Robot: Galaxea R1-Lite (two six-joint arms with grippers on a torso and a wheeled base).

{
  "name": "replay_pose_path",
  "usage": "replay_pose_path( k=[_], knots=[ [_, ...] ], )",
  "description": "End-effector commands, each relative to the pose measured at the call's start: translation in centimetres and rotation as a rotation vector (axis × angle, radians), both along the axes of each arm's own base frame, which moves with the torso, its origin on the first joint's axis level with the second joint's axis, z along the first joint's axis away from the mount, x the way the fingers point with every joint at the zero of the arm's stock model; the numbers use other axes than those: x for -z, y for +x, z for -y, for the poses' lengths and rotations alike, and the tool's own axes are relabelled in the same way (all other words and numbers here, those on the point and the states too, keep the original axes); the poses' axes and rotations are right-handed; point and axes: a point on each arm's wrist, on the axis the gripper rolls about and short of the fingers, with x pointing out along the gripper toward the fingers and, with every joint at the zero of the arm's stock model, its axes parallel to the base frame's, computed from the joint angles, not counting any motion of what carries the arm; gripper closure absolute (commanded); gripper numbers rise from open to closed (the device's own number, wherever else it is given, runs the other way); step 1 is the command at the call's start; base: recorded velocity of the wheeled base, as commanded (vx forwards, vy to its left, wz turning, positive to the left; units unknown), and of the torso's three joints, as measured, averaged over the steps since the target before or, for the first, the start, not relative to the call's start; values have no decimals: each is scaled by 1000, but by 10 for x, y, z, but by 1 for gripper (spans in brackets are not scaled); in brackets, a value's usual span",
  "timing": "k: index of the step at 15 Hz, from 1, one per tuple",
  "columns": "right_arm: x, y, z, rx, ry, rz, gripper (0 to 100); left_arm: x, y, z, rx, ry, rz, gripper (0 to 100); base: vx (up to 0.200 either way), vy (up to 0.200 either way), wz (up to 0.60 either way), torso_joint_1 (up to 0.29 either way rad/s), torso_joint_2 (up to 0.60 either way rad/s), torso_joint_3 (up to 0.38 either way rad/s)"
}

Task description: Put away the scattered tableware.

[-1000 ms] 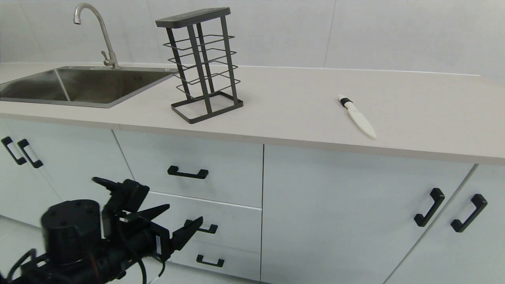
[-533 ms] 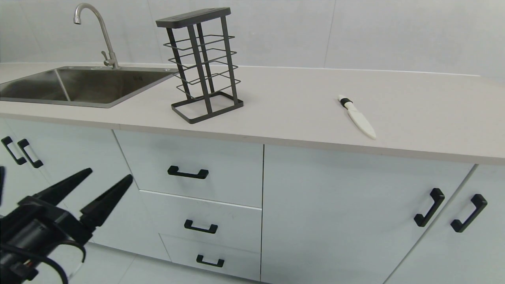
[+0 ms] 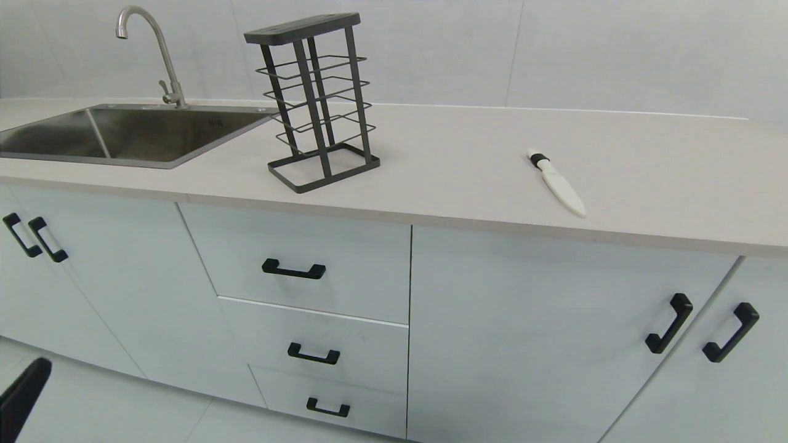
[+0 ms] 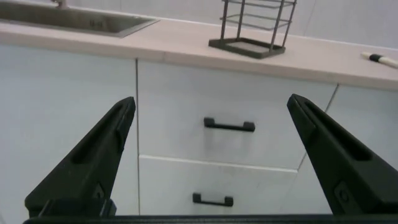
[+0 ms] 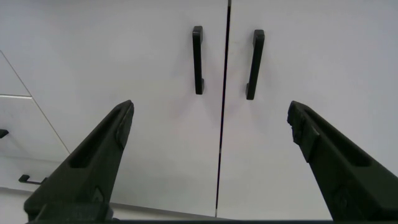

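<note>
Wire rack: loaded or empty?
Empty. The wire rack has bare tiers; the white knife lies flat on the countertop, apart from it on the robot's right.

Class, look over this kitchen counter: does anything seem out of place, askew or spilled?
The white knife lies loose and diagonal on the countertop near its front edge, apart from the upright, empty wire rack to its left. Nothing looks spilled or damaged.

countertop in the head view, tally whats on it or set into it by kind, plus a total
knife: 1
wire rack: 1
sink: 1
faucet: 1
total: 4
</note>
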Motion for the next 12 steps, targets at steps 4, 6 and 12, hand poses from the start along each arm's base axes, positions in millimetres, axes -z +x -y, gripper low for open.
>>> replay_pose_path(
  k=[4, 6, 12],
  knots=[
    [0, 0, 0, 2, 0, -1, 0, 57, -39, 0, -25, 148, -105, 0, 0, 0, 0, 0, 0, 0],
    [0, 0, 0, 0, 0, -1, 0, 66, -38, -2, -114, 160, -200, 0, 0, 0, 0, 0, 0, 0],
    [0, 0, 0, 0, 0, -1, 0, 65, -38, -3, -141, 141, -198, 0, 0, 0, 0, 0, 0, 0]
  ],
)
